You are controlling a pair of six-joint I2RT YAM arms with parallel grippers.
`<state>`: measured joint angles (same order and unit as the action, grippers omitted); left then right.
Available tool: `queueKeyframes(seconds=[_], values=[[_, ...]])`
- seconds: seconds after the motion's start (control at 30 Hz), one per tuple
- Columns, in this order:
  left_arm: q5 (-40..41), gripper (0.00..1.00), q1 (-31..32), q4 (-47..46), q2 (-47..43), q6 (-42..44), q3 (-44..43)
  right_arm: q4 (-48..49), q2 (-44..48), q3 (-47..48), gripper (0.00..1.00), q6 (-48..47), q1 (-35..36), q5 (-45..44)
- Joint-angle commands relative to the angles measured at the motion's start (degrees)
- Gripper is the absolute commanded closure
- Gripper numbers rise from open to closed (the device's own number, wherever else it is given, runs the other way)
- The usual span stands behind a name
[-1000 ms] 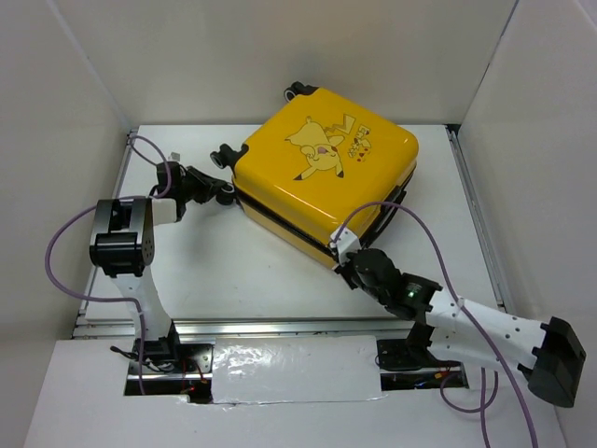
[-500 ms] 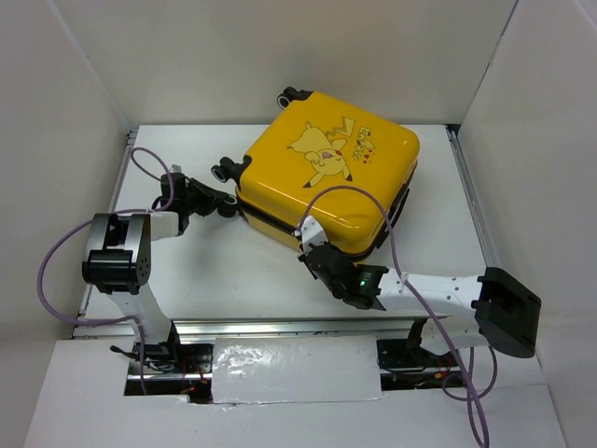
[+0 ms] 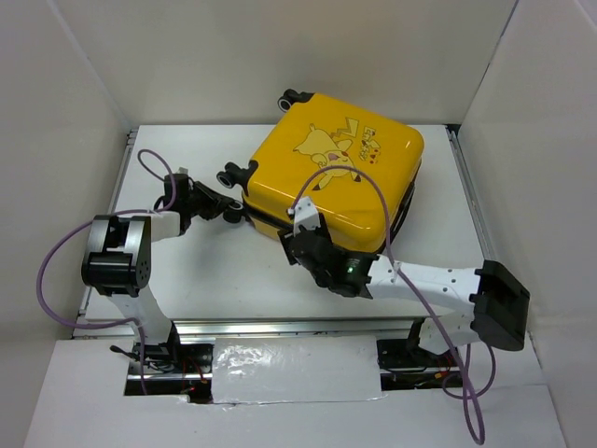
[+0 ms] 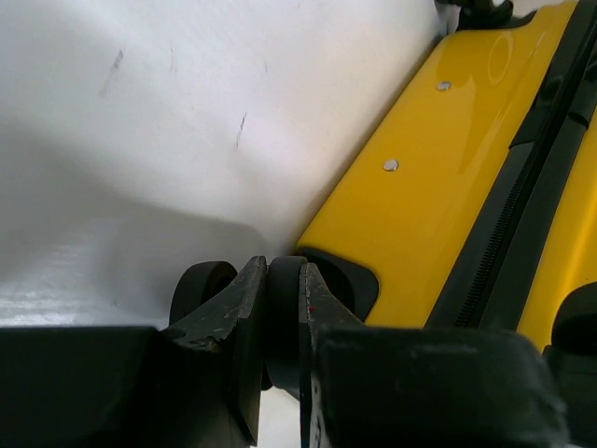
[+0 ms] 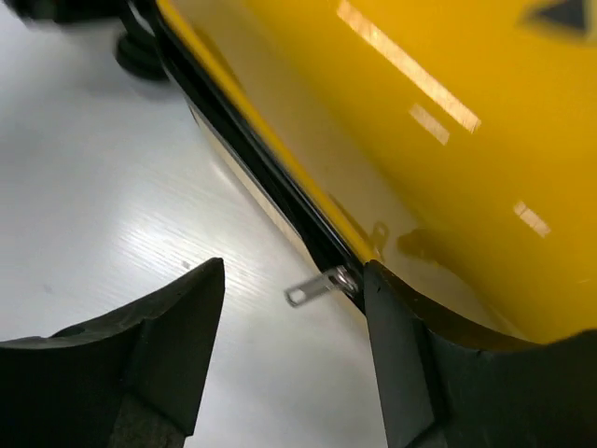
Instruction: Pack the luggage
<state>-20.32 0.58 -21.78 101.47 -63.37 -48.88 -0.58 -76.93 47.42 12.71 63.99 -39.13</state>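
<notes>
Luggage (image 3: 331,182) lies closed on the table (image 3: 215,271). The left gripper (image 4: 280,280) pinches its wheel (image 4: 203,287). At its near seam the right gripper (image 5: 294,308) gapes empty around the zipper pull (image 5: 312,287). Zipping seems to be the step in hand; next, pinch that tab squarely.

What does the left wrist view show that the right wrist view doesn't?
Left wrist only: the left gripper shut on a black wheel, and two rivets on the shell. Right wrist only: the right gripper open, with a metal zipper pull sticking out between its fingers. Both: the yellow luggage, its black seam and the white table.
</notes>
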Motion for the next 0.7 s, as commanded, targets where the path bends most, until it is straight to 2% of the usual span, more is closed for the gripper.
queueKeyframes(seconds=[0.0, 0.03, 0.07, 0.1, 0.17, 0.2, 0.23, 0.27, 0.3, 0.37, 0.4, 0.47, 0.5, 0.53, 0.57, 0.63, 0.67], values=[[-10.01, 1.00, 3.11, 6.57, -0.22, 3.69, -0.95, -17.40, 3.27, 11.80, 0.31, 7.06, 2.54, -8.15], [-10.09, 1.00, 3.03, 6.92, -0.05, 4.48, -1.39, -20.66, 4.06, 13.47, 0.32, 7.41, 3.42, -7.72], [-10.09, 1.00, 2.94, 7.62, 0.13, 4.57, -2.09, -28.78, 4.93, 15.49, 0.33, 12.38, 3.51, -7.54], [-10.44, 1.00, 2.85, 7.98, 0.13, 5.01, -2.18, -33.39, 6.42, 20.64, 0.36, 14.95, 2.90, -6.32], [-10.79, 1.00, 2.85, 8.24, -0.31, 5.37, -1.92, -41.30, 8.97, 24.81, 0.40, 19.26, -0.33, -2.72], [-11.15, 1.00, 2.85, 8.16, -0.48, 5.54, -1.57, -42.91, 9.77, 25.26, 0.48, 20.59, -1.66, -2.09], [-11.24, 1.00, 2.94, 7.64, -0.83, 5.37, -0.52, -46.15, 10.47, 25.61, 0.50, 22.34, -3.41, -0.87], [-11.50, 1.00, 3.02, 7.54, -1.45, 5.28, 0.18, -47.14, 11.61, 25.53, 0.54, 24.62, -8.82, 4.10], [-11.67, 1.00, 3.20, 7.46, -1.80, 5.45, 0.63, -47.75, 11.97, 25.18, 0.65, 25.17, -11.66, 7.11], [-11.76, 1.00, 3.81, 7.46, -2.59, 5.28, 2.38, -47.85, 12.76, 23.08, 0.80, 26.22, -19.46, 11.95], [-12.03, 1.00, 4.25, 7.28, -2.77, 5.19, 3.00, -47.15, 13.03, 22.11, 0.86, 26.23, -20.82, 14.67], [-12.81, 1.00, 7.05, 6.23, -2.86, 4.93, 5.11, -44.88, 13.29, 19.22, 0.82, 26.05, -23.63, 15.93], [-13.69, 1.00, 8.37, 6.05, -2.77, 4.84, 5.64, -44.43, 12.86, 18.85, 0.74, 26.05, -26.60, 16.45], [-13.70, 1.00, 9.95, 6.05, -2.86, 4.67, 6.34, -44.77, 11.98, 19.20, 0.72, 25.79, -27.76, 16.20], [-13.52, 1.00, 13.62, 6.66, -3.38, 4.40, 6.69, -44.69, 11.54, 19.72, 0.63, 25.35, -29.78, 15.67], [-13.00, 1.00, 17.68, 6.93, -4.17, 2.65, 7.40, -44.42, 9.96, 22.26, 0.52, 23.08, -31.72, 16.63], [-12.65, 1.00, 22.14, 7.97, -4.44, 2.21, 7.31, -44.42, 9.52, 23.50, 0.45, 22.45, -32.43, 16.81]])
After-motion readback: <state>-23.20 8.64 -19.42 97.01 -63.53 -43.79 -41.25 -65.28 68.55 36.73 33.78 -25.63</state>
